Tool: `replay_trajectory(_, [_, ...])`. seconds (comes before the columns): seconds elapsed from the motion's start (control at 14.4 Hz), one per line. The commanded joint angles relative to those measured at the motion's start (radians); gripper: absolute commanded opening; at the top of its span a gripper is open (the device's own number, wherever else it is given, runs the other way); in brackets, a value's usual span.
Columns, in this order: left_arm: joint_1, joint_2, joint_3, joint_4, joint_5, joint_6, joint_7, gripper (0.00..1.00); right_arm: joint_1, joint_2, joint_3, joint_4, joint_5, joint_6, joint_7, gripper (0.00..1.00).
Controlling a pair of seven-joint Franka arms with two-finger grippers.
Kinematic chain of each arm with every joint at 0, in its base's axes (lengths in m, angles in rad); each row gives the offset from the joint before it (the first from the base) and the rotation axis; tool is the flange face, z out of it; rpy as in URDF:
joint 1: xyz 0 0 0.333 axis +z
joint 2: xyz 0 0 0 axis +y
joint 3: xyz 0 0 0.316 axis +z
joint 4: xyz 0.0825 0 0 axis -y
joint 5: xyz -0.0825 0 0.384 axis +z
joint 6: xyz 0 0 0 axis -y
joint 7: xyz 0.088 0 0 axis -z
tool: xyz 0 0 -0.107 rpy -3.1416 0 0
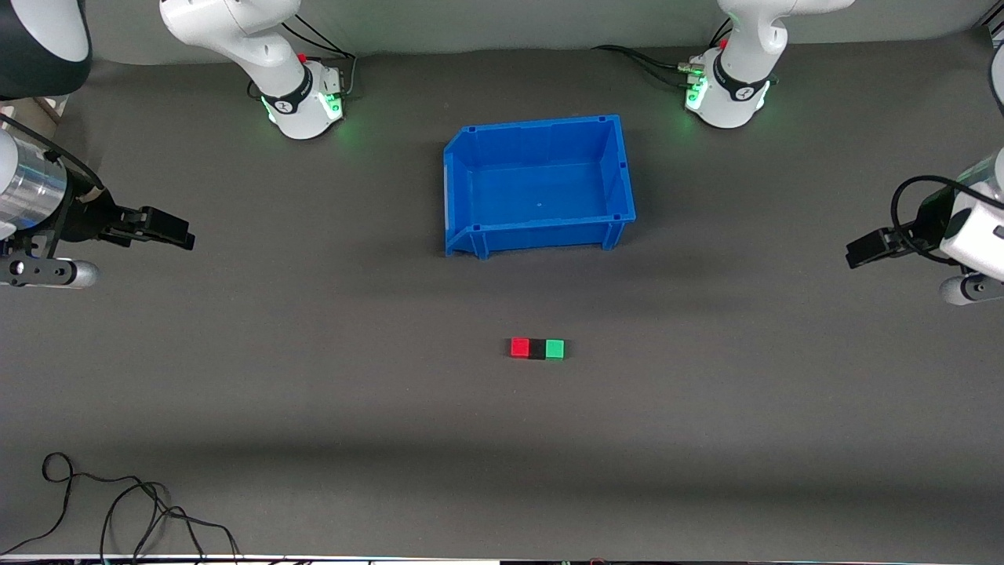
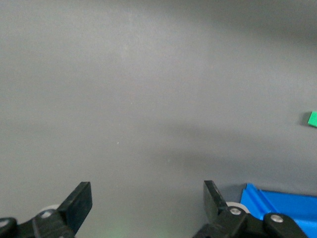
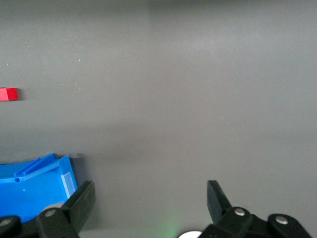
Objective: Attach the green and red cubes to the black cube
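Matte black cube (image 1: 536, 349), plastic bin (image 1: 463, 188)

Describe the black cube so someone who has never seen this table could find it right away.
Start at the blue bin in the middle of the grey mat. Nearer the front camera than the bin lies a short row of three small cubes, touching. The black cube is the middle one, between the red cube and the green cube, and barely darker than the mat.

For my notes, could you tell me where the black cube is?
In the front view, the black cube sits between the red cube and green cube, nearer the camera than the blue bin.
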Motion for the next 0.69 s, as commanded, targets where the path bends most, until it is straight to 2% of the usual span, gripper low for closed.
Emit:
replay_trajectory(0.0, [0.012,-0.055,-0.006,0.009,-0.018,-0.042,0.043,0.90,-0.009,-0.056,0.006,-0.069,-0.027,0.050,-0.053,1.00])
replay_trajectory(0.07, [0.014,-0.073,-0.001,0.009,-0.043,-0.047,0.076,0.91,-0.059,-0.056,0.038,-0.066,-0.026,0.050,-0.054,1.00])
replay_trajectory(0.21, [0.027,-0.095,0.002,0.006,-0.049,-0.071,0.106,0.94,-0.220,-0.059,0.191,-0.063,-0.027,0.048,-0.088,1.00])
replay_trajectory(0.28, [0.028,-0.093,0.002,0.004,-0.049,-0.083,0.106,0.95,-0.259,-0.060,0.225,-0.063,-0.027,0.047,-0.088,1.00])
replay_trajectory(0.42, [0.021,-0.092,0.001,-0.026,-0.048,-0.074,0.103,0.96,-0.305,-0.065,0.253,-0.063,-0.024,0.048,-0.086,1.00])
replay_trajectory(0.55, [0.021,-0.092,-0.001,-0.046,-0.042,-0.058,0.106,0.96,-0.377,-0.086,0.315,-0.072,-0.022,0.048,-0.074,1.00])
replay_trajectory(0.62, [0.024,-0.090,-0.001,-0.053,-0.046,-0.036,0.107,0.96,-0.379,-0.092,0.320,-0.074,-0.022,0.047,-0.070,1.00])
